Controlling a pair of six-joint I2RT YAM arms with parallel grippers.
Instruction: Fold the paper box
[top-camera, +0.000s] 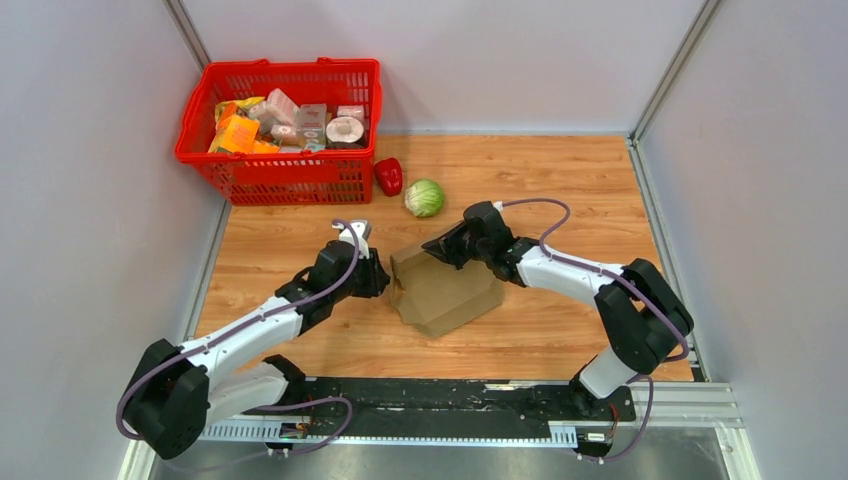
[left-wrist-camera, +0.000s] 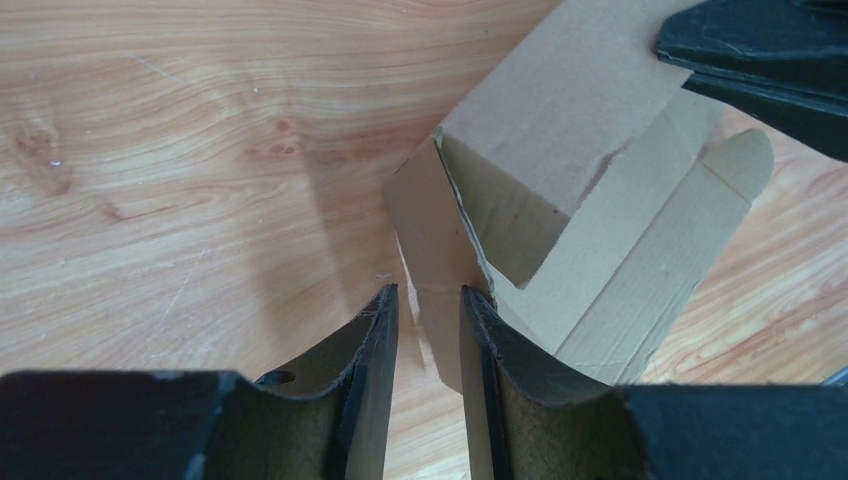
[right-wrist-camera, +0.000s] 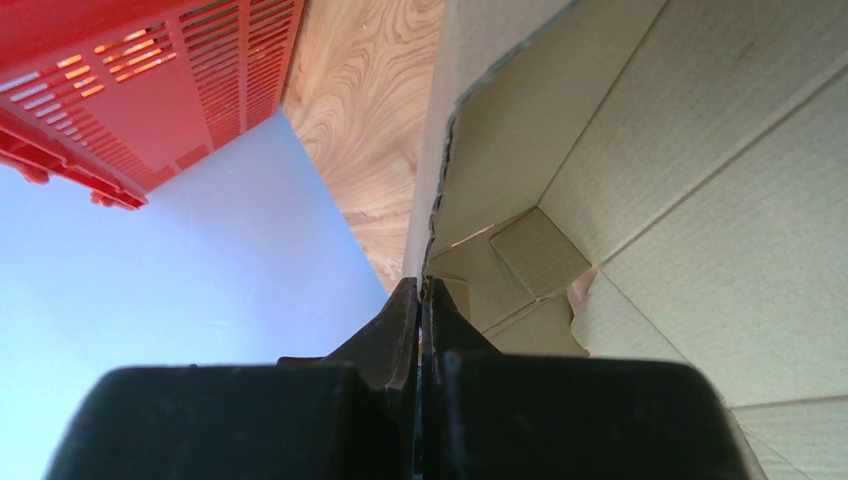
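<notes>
The left gripper (left-wrist-camera: 428, 325) holds its fingers (left-wrist-camera: 372, 350) narrow but apart, either side of a side flap (left-wrist-camera: 432, 250) of the paper box (left-wrist-camera: 560, 120). The right gripper (right-wrist-camera: 420, 300) is pinched tight on the thin edge of a box wall at the box's 12 o'clock side. The step in hand looks like folding that end flap inward while the other arm steadies the body (the inside is only partly formed). Next, I judge, the left fingers must close on the flap and swing it along its crease without dragging the box. The box sits in the middle of the table (top-camera: 590, 200), at 5 o'clock from the cabbage (top-camera: 424, 198), its flapped end facing about 9 o'clock, its long axis roughly 8 to 2, though the outline is near square
</notes>
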